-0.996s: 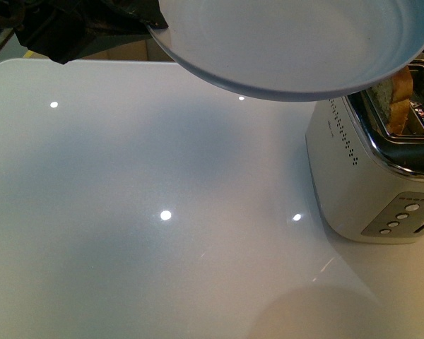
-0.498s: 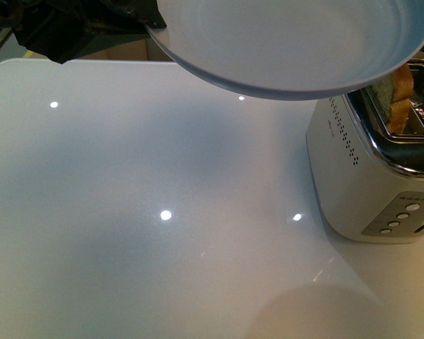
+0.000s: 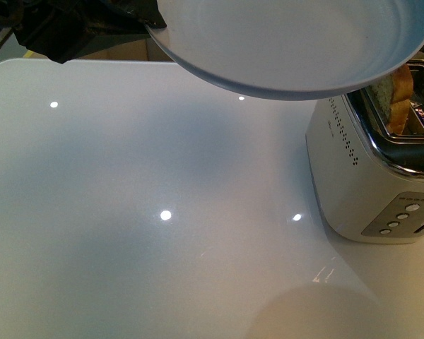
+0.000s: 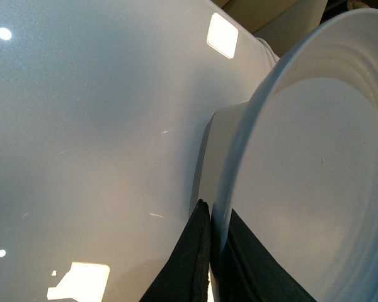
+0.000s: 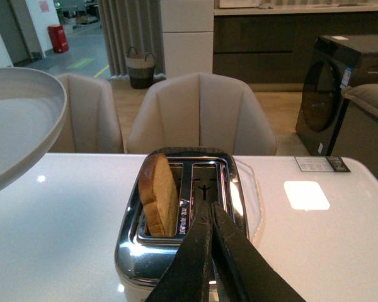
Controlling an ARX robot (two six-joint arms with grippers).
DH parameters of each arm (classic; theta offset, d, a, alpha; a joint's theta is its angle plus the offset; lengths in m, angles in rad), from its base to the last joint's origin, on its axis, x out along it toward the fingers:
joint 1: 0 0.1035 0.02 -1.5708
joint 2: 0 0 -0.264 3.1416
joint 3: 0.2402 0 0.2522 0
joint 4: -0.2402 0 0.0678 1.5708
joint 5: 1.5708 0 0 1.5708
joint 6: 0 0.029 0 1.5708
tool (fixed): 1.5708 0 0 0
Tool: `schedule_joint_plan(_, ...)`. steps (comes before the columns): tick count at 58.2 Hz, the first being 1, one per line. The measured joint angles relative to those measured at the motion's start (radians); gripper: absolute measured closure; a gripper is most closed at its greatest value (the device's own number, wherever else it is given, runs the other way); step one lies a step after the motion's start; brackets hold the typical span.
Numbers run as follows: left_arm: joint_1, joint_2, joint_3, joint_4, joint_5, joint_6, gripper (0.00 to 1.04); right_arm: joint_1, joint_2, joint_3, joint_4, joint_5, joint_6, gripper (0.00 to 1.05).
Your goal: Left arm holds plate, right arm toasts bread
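The pale blue-grey plate [image 3: 290,42] is held up in the air at the top of the front view, empty, partly over the toaster [image 3: 371,180]. My left gripper [image 4: 212,217] is shut on the plate's rim [image 4: 239,157], its black body showing at the top left of the front view [image 3: 78,25]. The bread [image 5: 159,195] stands upright in one slot of the toaster [image 5: 176,245], its top sticking out; it also shows in the front view [image 3: 397,95]. My right gripper [image 5: 209,207] is shut and empty, held level in the air short of the toaster.
The white glossy table [image 3: 141,212] carries only the toaster at the right. Beige chairs [image 5: 201,113] stand behind the table's far edge. A dark appliance [image 5: 346,88] stands far off to the right.
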Motion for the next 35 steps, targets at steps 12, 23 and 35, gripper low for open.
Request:
schedule_joint_plan(12,0.000,0.000,0.000,0.000,0.000,0.000,1.02,0.000,-0.048,0.000,-0.049,0.000,0.000,1.03)
schedule_joint_plan(23,0.000,0.000,0.000,0.000,0.000,0.000,1.02,0.000,-0.206,0.000,-0.226,0.000,0.000,1.03)
schedule_joint_plan(35,0.000,-0.001,0.000,0.000,0.002,0.000,1.02,0.000,-0.228,0.000,-0.235,0.000,0.000,1.03)
